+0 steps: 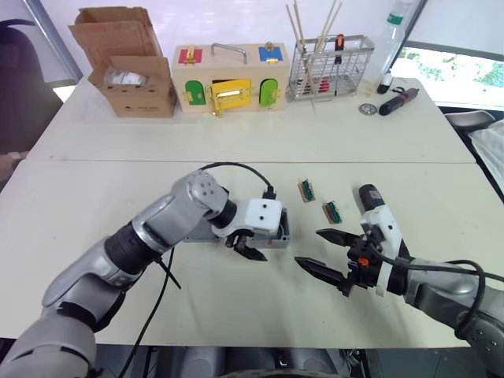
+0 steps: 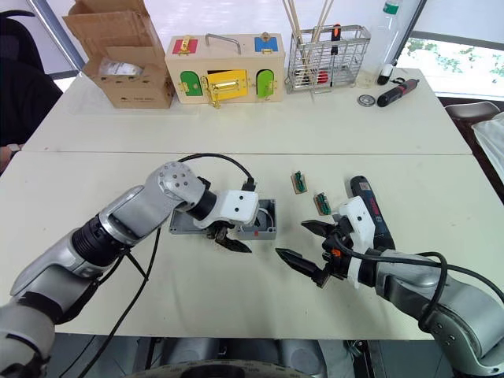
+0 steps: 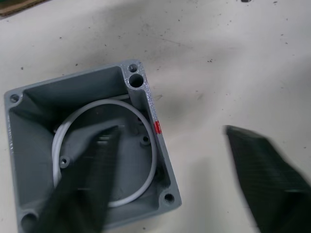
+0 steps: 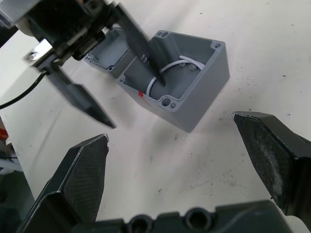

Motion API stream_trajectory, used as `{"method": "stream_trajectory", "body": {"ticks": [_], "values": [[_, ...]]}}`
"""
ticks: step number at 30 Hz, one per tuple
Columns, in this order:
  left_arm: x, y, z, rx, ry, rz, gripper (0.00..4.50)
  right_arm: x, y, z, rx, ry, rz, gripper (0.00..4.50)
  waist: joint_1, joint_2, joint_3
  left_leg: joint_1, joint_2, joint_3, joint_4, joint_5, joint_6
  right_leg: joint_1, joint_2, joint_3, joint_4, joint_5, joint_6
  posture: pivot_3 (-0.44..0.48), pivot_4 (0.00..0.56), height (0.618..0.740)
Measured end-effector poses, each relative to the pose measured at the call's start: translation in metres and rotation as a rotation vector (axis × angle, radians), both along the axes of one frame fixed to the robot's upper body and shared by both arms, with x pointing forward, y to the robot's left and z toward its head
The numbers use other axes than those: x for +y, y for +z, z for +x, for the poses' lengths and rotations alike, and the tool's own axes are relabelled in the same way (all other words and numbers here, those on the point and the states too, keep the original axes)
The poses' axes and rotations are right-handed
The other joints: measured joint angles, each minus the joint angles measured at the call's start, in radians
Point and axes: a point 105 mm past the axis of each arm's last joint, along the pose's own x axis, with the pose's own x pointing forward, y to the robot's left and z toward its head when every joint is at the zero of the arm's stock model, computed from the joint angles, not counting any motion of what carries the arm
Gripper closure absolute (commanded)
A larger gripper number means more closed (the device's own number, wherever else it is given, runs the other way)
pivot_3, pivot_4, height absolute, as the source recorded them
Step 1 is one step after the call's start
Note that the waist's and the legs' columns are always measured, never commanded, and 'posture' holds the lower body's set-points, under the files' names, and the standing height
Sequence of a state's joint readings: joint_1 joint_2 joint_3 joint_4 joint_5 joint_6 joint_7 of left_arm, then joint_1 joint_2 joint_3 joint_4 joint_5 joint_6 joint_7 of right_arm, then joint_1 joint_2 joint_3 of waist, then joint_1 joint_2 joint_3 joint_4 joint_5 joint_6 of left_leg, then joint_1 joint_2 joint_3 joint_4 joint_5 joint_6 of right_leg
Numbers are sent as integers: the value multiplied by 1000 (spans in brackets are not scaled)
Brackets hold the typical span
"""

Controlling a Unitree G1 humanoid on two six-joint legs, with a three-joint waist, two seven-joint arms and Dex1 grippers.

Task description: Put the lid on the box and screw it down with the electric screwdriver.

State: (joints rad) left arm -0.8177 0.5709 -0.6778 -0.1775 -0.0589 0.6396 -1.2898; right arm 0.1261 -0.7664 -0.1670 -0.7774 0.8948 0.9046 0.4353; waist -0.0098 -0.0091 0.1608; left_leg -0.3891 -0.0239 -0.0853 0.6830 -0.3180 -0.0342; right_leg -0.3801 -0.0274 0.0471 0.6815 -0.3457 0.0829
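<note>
Claws sit nearest on the white surface point(image 1: 94, 236): the right claw point(image 1: 323, 252) is spread wide with nothing between its fingers, hovering low just beside the open side of the box point(image 4: 184, 92). The electric screwdriver point(image 2: 372, 214) lies on the surface right behind the right wrist, partly hidden by it. The left claw point(image 2: 228, 238) is also spread, one finger down inside the box cavity and the other outside its wall by the small red tab point(image 3: 157, 128). The box stands open side up, with a white ring point(image 3: 146, 184) lying on its floor. The lid point(image 4: 109, 56) lies flat on the surface, touching the box on the side away from the right claw, under the left wrist. Two small green connector blocks point(image 1: 306, 190) rest a little beyond, between box and screwdriver. Farther back stand a cardboard box point(image 1: 130, 67), a wooden box with coloured doors point(image 1: 232, 79), a wire basket point(image 1: 331, 67) holding sticks, and a black-and-red pen-like tool point(image 1: 398, 101).
</note>
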Motion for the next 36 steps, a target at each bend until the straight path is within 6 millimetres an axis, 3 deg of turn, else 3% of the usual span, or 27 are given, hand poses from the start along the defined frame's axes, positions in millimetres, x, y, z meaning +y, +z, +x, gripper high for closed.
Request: {"method": "stream_trajectory", "body": {"ticks": [3, 4, 14, 19, 23, 36], "values": [[-1, -1, 2, -9, 0, 1, 4335, -1, -1, 1, -7, -21, 8, 0, -1, 0, 0, 0, 0, 0, 0, 0, 0, 0, 0, 0, 0, 0, 0, 0, 150, 740], [-1, -2, 2, -8, 0, 1, 4433, -2, 0, 1, -10, -23, 9, 0, 0, 0, 0, 0, 0, 0, 0, 0, 0, 0, 0, 0, 0, 0, 0, 0, 150, 740], [-3, -2, 4, -53, -57, 11, 4433, -4, 0, 1, -13, -34, 10, 0, 3, 0, 0, 0, 0, 0, 0, 0, 0, 0, 0, 0, 1, 0, 0, 0, 150, 740], [2, -2, 9, -110, -237, 16, 4433, -3, -5, -7, 30, -12, 15, 0, 3, 0, 0, 0, 0, 0, 1, 0, 0, 0, 0, 0, 1, 0, 0, 0, 150, 740], [6, 1, 25, -171, -346, 61, 4433, -2, -8, -14, 61, 8, 3, 0, 2, 0, 0, 0, 0, 0, 1, 0, 0, 0, 0, 0, 1, 0, 0, 0, 150, 740], [16, 3, 35, -71, -450, 146, 4433, -2, -13, -21, 72, -37, 1, 0, -4, 0, 0, 0, 0, 0, 1, 0, 0, -1, 0, 0, 2, 0, 0, 0, 150, 740]]}}
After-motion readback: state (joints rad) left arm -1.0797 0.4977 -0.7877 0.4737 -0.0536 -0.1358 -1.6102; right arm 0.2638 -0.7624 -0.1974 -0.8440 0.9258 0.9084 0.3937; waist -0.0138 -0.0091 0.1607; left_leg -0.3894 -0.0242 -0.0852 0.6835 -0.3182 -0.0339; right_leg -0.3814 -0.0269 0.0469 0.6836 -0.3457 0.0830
